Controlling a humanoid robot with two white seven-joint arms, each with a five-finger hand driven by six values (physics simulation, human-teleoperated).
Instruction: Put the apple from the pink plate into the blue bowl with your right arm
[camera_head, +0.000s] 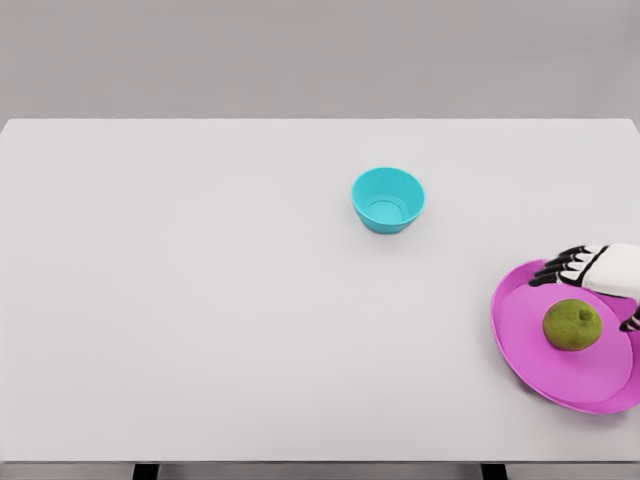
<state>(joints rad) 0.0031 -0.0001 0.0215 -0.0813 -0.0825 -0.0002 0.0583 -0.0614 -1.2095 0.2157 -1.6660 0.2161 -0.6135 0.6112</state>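
- Green-yellow apple (572, 325) resting on the pink plate (520, 345) at the counter's (200, 300) right edge, well apart from the blue bowl (388, 199) farther back toward the middle.
- Right hand (590, 272) reaching in from the right, hovering over the plate's back rim just beside the apple; dark-tipped fingers (556, 270) spread and relaxed, holding nothing, a thumb tip visible at the frame's edge on the apple's right.
- Left arm nowhere in sight.
- Likely firm and rigid, light enough for one hand; smooth rounded skin probably slippery, prone to rolling on the shallow plate if nudged.
- Best taken around the widest middle, fingers on the far side and thumb on the near side, closing evenly rather than pinching the top.
- Little fragility expected, though a drop into the bowl from height could tip the small bowl or bounce the fruit out.
- Count: one apple, one plate, one bowl, one hand in view, all on a single counter.
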